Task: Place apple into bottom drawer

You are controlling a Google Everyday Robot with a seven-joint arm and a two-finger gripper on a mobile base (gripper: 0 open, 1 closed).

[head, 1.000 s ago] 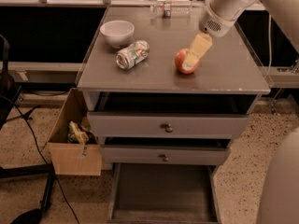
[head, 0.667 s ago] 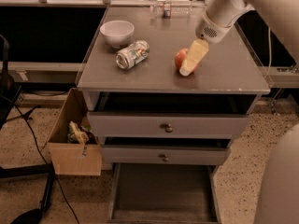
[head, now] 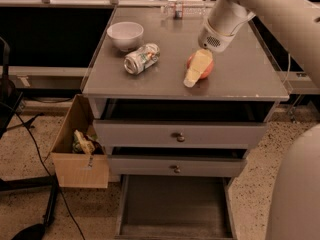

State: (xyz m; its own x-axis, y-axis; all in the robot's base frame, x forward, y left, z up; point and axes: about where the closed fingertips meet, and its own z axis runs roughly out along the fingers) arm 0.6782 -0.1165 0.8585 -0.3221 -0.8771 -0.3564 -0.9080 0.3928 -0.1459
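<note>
The apple point(head: 207, 67), red-orange, sits on the grey cabinet top point(head: 235, 79), right of centre. My gripper point(head: 195, 73) reaches down from the white arm at the upper right and is at the apple, its cream-coloured end covering the apple's left and front side. The bottom drawer point(head: 175, 204) is pulled out at floor level below the two closed drawers; its dark flat floor holds nothing.
A crushed can point(head: 142, 58) lies left of the apple and a white bowl point(head: 125, 35) stands behind it. A brown cardboard box point(head: 80, 144) with clutter stands left of the cabinet. Cables run across the floor at the left. The robot's white body fills the lower right.
My gripper has come down and toward the front left, from just behind and right of the apple to over it. The apple has stayed in place.
</note>
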